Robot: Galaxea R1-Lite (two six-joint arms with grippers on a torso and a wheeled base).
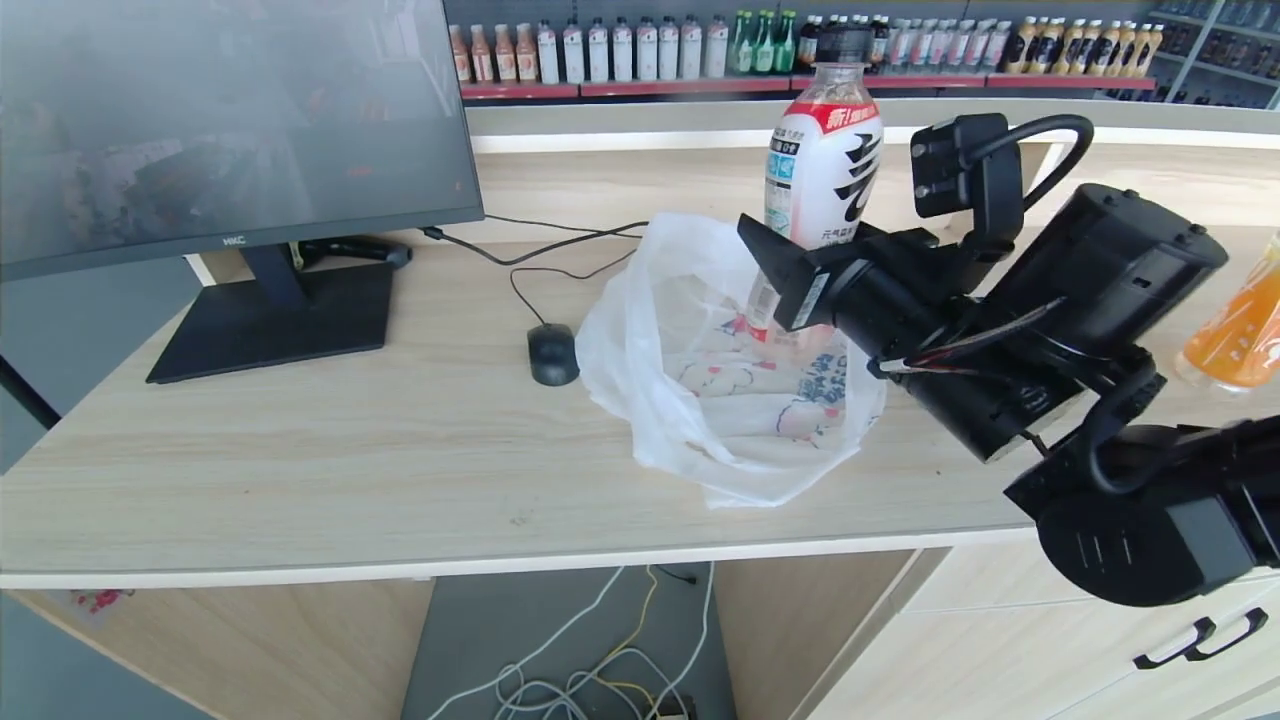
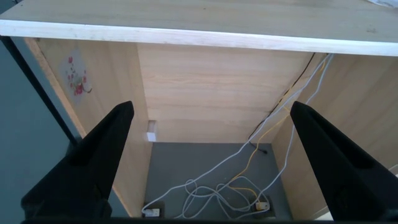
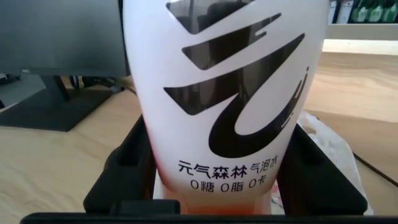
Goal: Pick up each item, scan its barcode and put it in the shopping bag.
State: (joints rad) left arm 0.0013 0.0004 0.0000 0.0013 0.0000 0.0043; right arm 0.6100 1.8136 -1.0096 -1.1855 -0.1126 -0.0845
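Head view: my right gripper is clamped around the lower half of a drink bottle, held upright over the open mouth of the white plastic shopping bag. The bottle's base shows below the near finger, against the bag's inside, but I cannot tell whether it sits inside the bag or just above it. The bottle has a dark cap, a white wrap with a bold black brush-stroke mark and a red band near the neck. The bag lies crumpled on the pale wooden counter, beside a black mouse. A monitor is cut off at the upper left corner, and an orange drink bottle is cut off at the right edge.

Left wrist view: my left gripper hangs below the counter's front edge with its fingers spread wide, holding nothing. Loose cables lie in the recess beyond.

Right wrist view: the bottle sits close up, its cap and base cut off. The black fingers press its sides, and pinkish liquid shows below the wrap.
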